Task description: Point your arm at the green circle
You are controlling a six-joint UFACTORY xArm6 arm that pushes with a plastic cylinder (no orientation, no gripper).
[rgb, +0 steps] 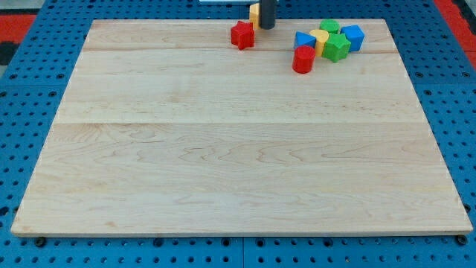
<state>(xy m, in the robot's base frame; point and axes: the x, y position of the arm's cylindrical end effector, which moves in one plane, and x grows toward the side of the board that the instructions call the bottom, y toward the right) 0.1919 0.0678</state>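
Your green circle [329, 27] sits at the view's top right on the pale wood worktop [238, 149], packed into a cluster; being round, it has no clear long axis or heading. In the cluster you've got a green star-like block [337, 48], two blue blocks [352, 36] [303, 40], a yellow block [320, 39] and a red block [303, 59]. Further left is a red star [242, 35]. My tip [266, 27] stands just right of it, touching a second yellow block [254, 13]. No end effector, just a rod holding nothing. Blue pegboard [30, 112] surrounds everything.

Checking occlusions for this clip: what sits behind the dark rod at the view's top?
Behind my tip a yellow block shows only on the rod's left side; the rest is covered, so its shape cannot be told. The red block lies in front, to the view's left.
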